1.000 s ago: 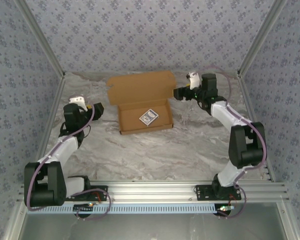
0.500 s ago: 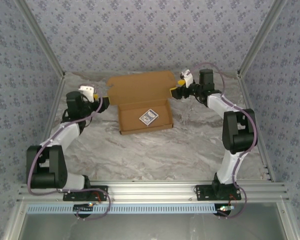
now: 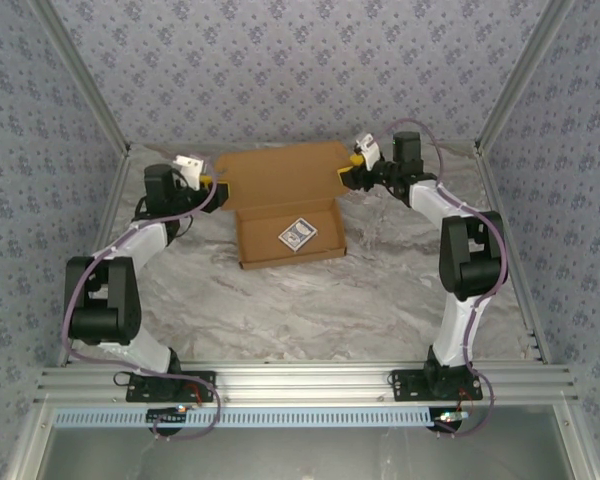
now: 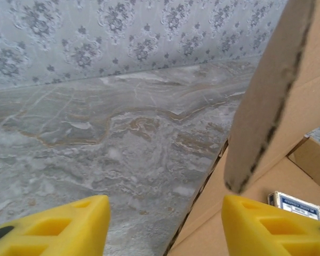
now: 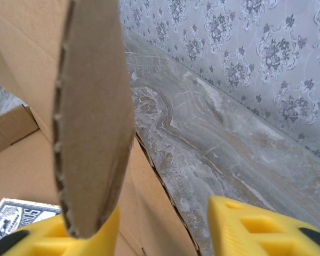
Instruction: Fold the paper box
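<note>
The paper box [image 3: 280, 178] lies open by the middle of the table's [image 3: 380, 290] far edge, lid raised toward the back wall, with a small white-and-blue card [image 3: 298, 234] box in its tray. The left gripper [image 3: 218, 188] is at the lid's left side flap [image 4: 272, 90] and the right gripper [image 3: 348, 173] is at the right side flap [image 5: 93, 106]. Each has its yellow fingers [image 4: 69, 224] spread with the flap not yet between them, unclamped.

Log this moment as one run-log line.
left pincer: open, at left flap of paper box | right pincer: open, at right flap | lid: open | card box: in box
</note>
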